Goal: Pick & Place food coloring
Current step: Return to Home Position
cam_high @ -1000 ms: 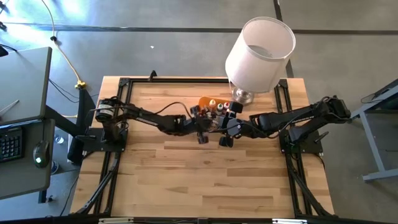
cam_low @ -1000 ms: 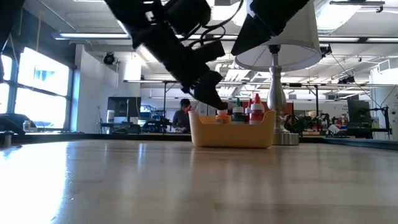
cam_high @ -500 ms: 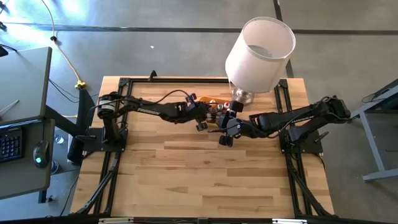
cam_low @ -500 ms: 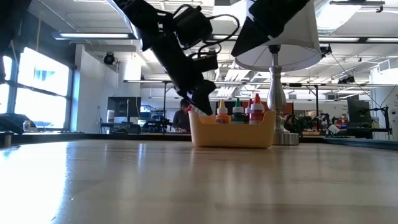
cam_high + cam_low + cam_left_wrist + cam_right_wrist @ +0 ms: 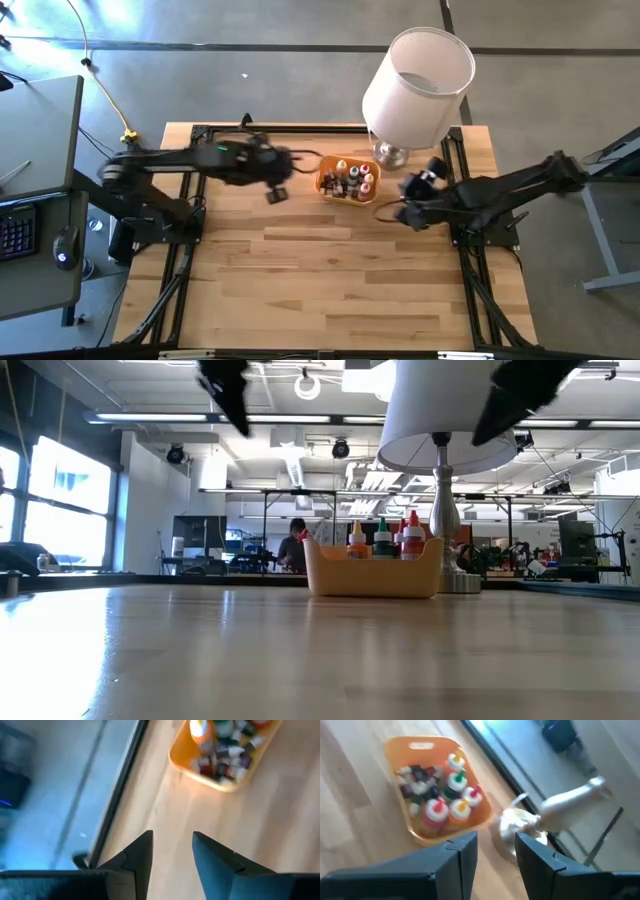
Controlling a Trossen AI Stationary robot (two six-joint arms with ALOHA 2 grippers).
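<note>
The food coloring bottles (image 5: 350,180) fill an orange tray (image 5: 327,187) on the far middle of the table. Some stand upright with red, green and orange caps (image 5: 382,538); smaller dark ones lie among them (image 5: 225,760). My left gripper (image 5: 276,192) hangs open, high above the table to the left of the tray, with nothing between its fingers (image 5: 172,847). My right gripper (image 5: 410,200) is open too, raised to the right of the tray beside the lamp, and holds nothing (image 5: 496,850).
A table lamp with a big white shade (image 5: 418,85) stands on a metal base (image 5: 390,153) just right of the tray, at the far edge. Black frame rails (image 5: 200,150) run along the table's sides. Bare wood (image 5: 330,270) fills the near half.
My left gripper has come up out of the tray and drawn back toward the table's left edge, rising high. My right gripper has pulled away from the tray toward the right edge. The tray and its bottles stay where they were.
</note>
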